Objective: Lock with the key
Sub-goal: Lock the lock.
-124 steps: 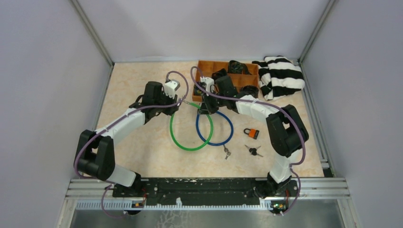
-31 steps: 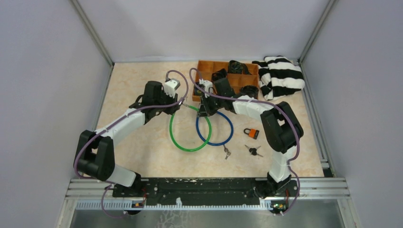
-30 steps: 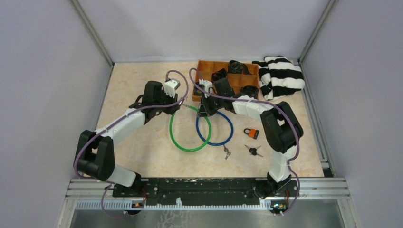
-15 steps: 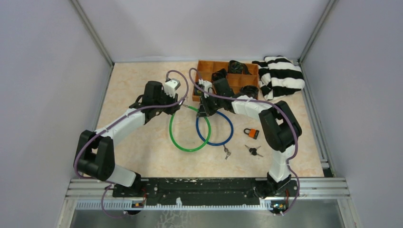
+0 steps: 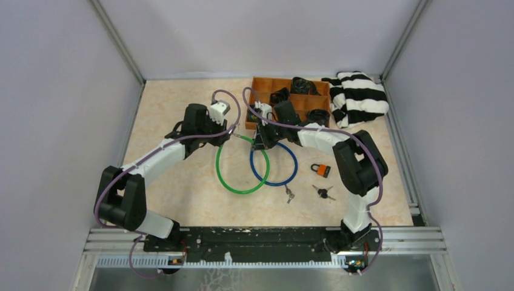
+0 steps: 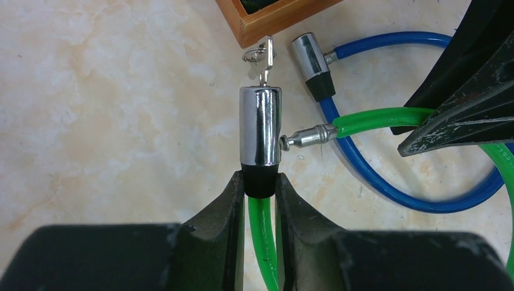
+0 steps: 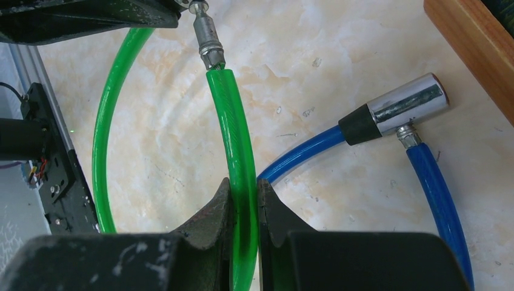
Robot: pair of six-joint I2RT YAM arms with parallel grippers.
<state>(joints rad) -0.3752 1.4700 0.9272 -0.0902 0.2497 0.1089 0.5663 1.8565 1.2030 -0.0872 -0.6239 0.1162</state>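
Green plastic sheathes the cable lock (image 7: 229, 121), which lies looped mid-table. Its chrome barrel (image 6: 260, 124) is held by the left gripper (image 6: 260, 182), whose jaws are narrow and clamped on the black collar just beneath. The key (image 6: 262, 53) sits in the barrel's far end. The right gripper (image 7: 243, 191) is pinched tight on the green cable behind the metal pin (image 6: 306, 136). Over the last few seconds that arm has shifted only slightly, and the pin's tip now touches the barrel's side; whether it is seated I cannot tell. That likely puts the job at insertion, with the key turn to come. Close by lies a blue cable lock (image 7: 397, 106), and beyond it the wooden tray (image 6: 267, 21). An orange padlock (image 5: 321, 170) and loose keys (image 5: 324, 193) rest well apart.
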